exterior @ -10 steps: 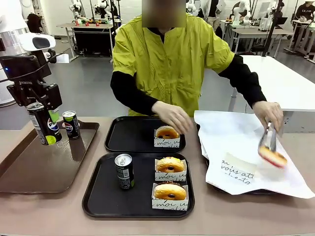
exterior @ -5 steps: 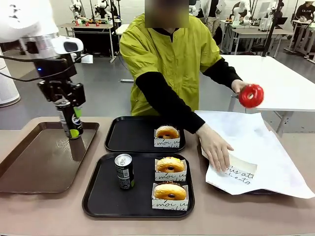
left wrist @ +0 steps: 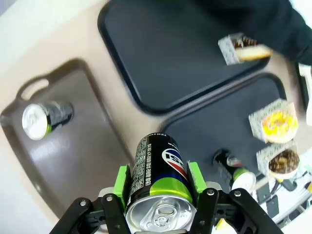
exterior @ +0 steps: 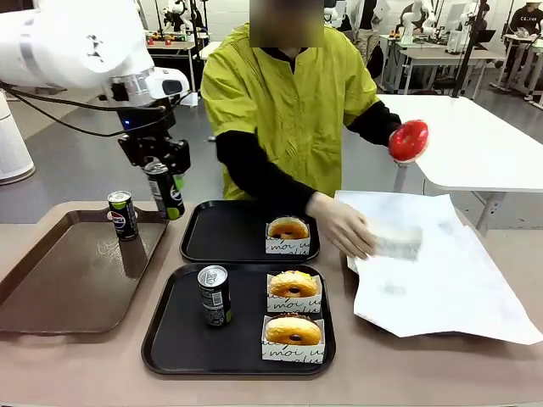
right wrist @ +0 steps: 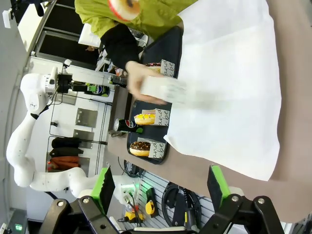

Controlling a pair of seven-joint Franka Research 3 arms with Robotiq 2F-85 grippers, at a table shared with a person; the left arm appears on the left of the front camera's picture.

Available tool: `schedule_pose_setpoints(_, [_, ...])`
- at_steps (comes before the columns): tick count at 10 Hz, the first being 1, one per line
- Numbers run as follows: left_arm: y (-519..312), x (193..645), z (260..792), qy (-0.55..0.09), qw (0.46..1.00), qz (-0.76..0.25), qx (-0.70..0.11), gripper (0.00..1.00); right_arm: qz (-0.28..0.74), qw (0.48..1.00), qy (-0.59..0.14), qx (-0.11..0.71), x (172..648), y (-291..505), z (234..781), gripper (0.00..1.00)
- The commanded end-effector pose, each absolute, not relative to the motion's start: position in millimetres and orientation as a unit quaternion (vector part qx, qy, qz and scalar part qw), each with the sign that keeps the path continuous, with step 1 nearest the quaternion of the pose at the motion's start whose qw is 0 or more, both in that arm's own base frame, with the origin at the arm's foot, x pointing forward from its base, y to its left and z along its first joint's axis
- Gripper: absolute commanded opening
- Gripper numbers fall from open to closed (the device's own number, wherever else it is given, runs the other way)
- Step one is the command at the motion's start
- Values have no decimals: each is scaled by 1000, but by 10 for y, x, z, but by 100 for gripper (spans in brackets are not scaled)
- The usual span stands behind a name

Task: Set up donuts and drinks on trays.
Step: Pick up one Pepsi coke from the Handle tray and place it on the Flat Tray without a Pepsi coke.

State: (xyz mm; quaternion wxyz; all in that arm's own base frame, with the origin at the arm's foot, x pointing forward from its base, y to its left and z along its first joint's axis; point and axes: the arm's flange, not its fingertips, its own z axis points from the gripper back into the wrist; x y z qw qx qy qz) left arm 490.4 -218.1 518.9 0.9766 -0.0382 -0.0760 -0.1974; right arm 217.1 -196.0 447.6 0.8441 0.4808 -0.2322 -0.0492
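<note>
Left end effector had carried its drink can rightward, off the brown tray at picture left, and now hung in the air at upper left of the front view, just short of the far black tray. Fingers were closed on the can's sides; the left wrist view showed green pads pinching the can from both sides. The second can was left standing on the brown tray.

Far tray held one boxed donut and no drink, so the can was probably headed there. Near black tray at lower centre already had a can and two donuts.

The person had raised a red donut further, at upper right, while the other hand pulled a blurred paper sleeve across the white paper. That donut likely goes to the far tray too.

Right end effector sat idle, jaws wide apart, holding nothing.
</note>
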Motion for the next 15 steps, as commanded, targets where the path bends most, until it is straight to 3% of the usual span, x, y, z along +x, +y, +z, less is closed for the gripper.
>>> schedule_pose_setpoints(1, [-2344, 5081, 5111, -119, 975, -185, -35, 58, -46, 842, -236, 483, 2169, -1956, 4470, 100])
schedule_pose_setpoints(2, [-2392, 5142, 5035, -112, 976, -184, -24, 58, -46, 842, -236, 483, 2169, -1956, 4470, 100])
schedule_pose_setpoints(3, [-2340, 5043, 5059, -42, 983, -177, -13, 58, -46, 842, -236, 483, 2169, -1956, 4470, 100])
schedule_pose_setpoints(4, [-2130, 4540, 5313, 73, 974, -212, -18, 58, -46, 842, -236, 483, 2169, -1956, 4470, 100])
schedule_pose_setpoints(5, [-1886, 3849, 5623, 67, 956, -284, -18, 58, -46, 842, -236, 483, 2169, -1956, 4470, 100])
schedule_pose_setpoints(7, [-1766, 3357, 5714, 42, 957, -287, -4, 58, -46, 842, -236, 483, 2169, -1956, 4470, 100])
schedule_pose_setpoints(9, [-1767, 3594, 5677, 62, 959, -275, -1, 58, -46, 842, -236, 483, 2169, -1956, 4470, 100])
schedule_pose_setpoints(10, [-1744, 3565, 5681, 57, 964, -260, -2, 58, -46, 842, -236, 483, 2169, -1956, 4470, 100])
schedule_pose_setpoints(11, [-1742, 3217, 5824, 66, 958, -277, -1, 58, -46, 842, -236, 483, 2169, -1956, 4470, 100])
schedule_pose_setpoints(15, [-1742, 3217, 5824, 66, 958, -277, -1, 58, -46, 842, -236, 483, 2169, -1956, 4470, 100])
